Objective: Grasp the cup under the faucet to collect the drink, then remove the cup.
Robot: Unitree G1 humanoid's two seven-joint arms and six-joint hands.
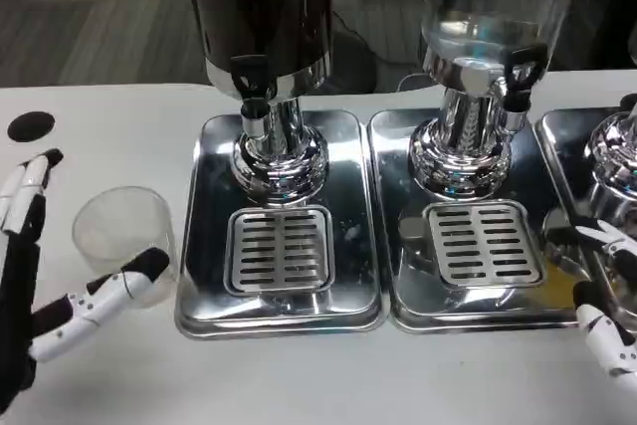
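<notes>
Clear plastic cup (124, 236) standing on the white table (299, 375) at nine o'clock of the dark drink dispenser's (264, 17) steel tray (281, 306), beside its slotted drip grate (280, 249), not under the black faucet (252, 87). Left hand (45, 276), fingers spread, one fingertip touching the cup wall without enclosing it. Right hand (607, 296) at four o'clock by the clear dispenser's (488, 7) tray; finger state cannot be told.

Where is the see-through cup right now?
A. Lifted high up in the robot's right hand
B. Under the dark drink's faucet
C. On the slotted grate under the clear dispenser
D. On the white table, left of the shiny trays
D. The clear plastic cup stands on the white table, left of the left drip tray, with the left hand open beside it and one finger at its side.
</notes>
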